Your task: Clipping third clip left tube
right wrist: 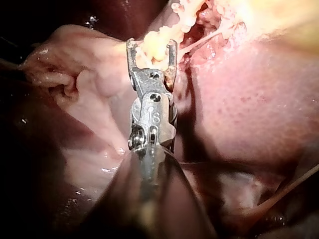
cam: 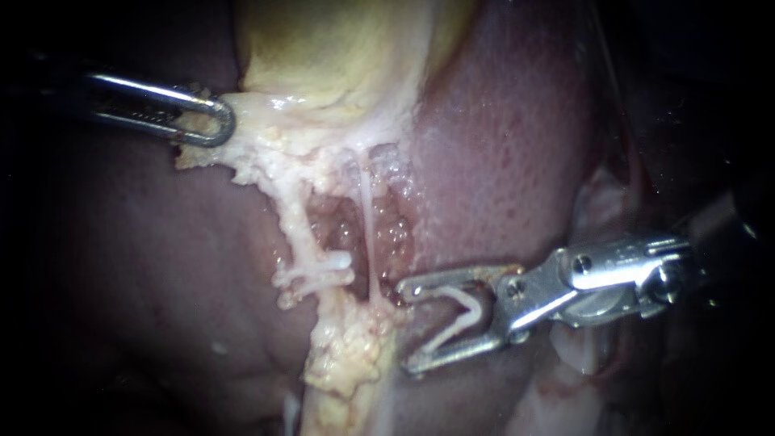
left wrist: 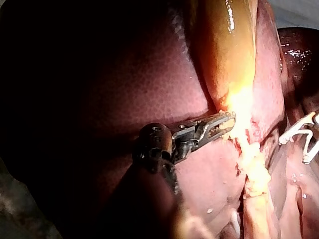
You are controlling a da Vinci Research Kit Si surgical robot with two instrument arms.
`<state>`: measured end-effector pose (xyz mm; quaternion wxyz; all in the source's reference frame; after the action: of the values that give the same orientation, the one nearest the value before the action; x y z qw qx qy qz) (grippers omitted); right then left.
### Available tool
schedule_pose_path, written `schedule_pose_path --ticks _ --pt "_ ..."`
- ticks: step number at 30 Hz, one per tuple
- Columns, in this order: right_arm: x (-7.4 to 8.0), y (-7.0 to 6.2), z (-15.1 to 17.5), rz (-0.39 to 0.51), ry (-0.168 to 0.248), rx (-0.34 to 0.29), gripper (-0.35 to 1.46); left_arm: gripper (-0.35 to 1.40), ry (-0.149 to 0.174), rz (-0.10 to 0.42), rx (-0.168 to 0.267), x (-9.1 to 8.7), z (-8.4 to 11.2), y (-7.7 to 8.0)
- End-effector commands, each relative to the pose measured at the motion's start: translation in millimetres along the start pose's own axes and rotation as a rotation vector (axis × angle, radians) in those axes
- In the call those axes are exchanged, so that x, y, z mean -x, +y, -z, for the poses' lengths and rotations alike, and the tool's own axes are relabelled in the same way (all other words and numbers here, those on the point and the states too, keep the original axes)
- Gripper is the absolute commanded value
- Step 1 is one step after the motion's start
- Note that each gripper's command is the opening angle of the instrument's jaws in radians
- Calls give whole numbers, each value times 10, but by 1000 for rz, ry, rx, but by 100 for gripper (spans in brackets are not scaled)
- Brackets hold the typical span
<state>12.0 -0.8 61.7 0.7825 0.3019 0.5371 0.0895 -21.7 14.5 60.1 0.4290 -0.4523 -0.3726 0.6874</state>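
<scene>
Liver (cam: pixel 525 161) fills my view, gallbladder (cam: pixel 339 48) up top. My left instrument (cam: pixel 214 121): jaws clamped on gallbladder's pale lower edge. My right instrument (cam: pixel 408 329): jaws wide, holding open clip (cam: pixel 464 319), just beside thin tube (cam: pixel 367 234). Left tube (cam: pixel 295 226) mid-view, apart from those jaws, white clips (cam: pixel 327 265) across it.

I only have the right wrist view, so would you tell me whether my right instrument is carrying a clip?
Observer: Yes. In the endoscope view a white clip is held between the right instrument's wide-apart jaws.
Operator: Thank you. Are those jaws around anything else yet?
Observer: No. They lie to the right of the left tube, apart from it, with a thinner tube in between.
Operator: And my other instrument?
Observer: The left instrument has its jaws shut on fatty tissue just under the gallbladder.
</scene>
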Motion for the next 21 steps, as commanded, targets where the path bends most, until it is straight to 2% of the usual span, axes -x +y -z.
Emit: schedule_pose_path --ticks 1,12,21 --pt "0 2 -3 -2 4 2 49 -35 0 0 0 0 0 0" --pt "-10 30 -36 -41 52 26 49 -35 0 -1 -1 1 -1 0" --pt "-6 47 -41 -42 64 31 49 -35 1 -1 -2 2 -1 1"
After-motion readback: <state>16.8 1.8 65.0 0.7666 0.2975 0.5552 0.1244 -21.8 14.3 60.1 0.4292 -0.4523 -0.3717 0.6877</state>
